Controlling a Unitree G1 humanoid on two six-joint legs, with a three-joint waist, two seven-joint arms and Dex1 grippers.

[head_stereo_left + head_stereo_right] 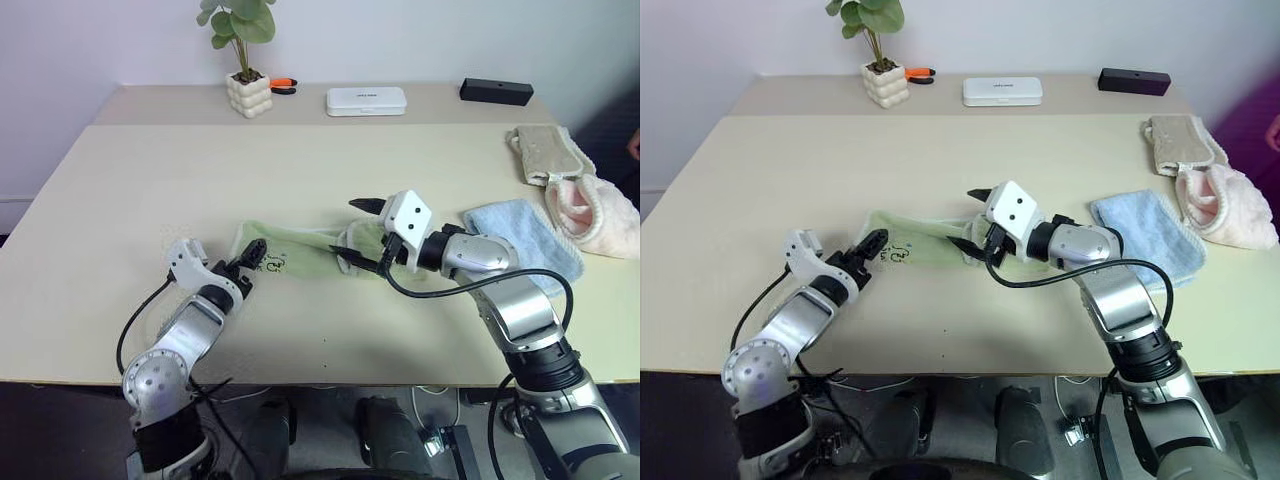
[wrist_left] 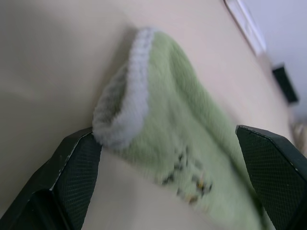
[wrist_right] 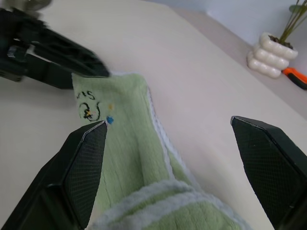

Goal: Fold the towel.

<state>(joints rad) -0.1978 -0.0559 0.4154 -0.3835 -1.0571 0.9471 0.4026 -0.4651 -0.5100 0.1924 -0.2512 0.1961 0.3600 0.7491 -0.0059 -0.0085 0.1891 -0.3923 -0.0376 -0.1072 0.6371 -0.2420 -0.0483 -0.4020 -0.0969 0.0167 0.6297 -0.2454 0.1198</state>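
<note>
The desk is pale beige and wide, with a second, narrower surface butted against its far edge. On that far strip stand a potted plant in a knobbly white pot, a flat white box and a black bar-shaped object; an orange-handled tool lies just beside the pot. At the right end of the desk lie a beige cloth, a pink cloth and, nearer the middle, a light blue folded towel.

The towel, light green with whitish trim, lies bunched in a long narrow strip near the desk's middle, running left to right. Dark embroidered marks show near its left end.

The right end effector hangs over the towel's right end with its fingers spread wide, gripping nothing. The left end effector sits at the towel's left end, its fingers also spread wide on either side of the trimmed edge, not closed on it.
</note>
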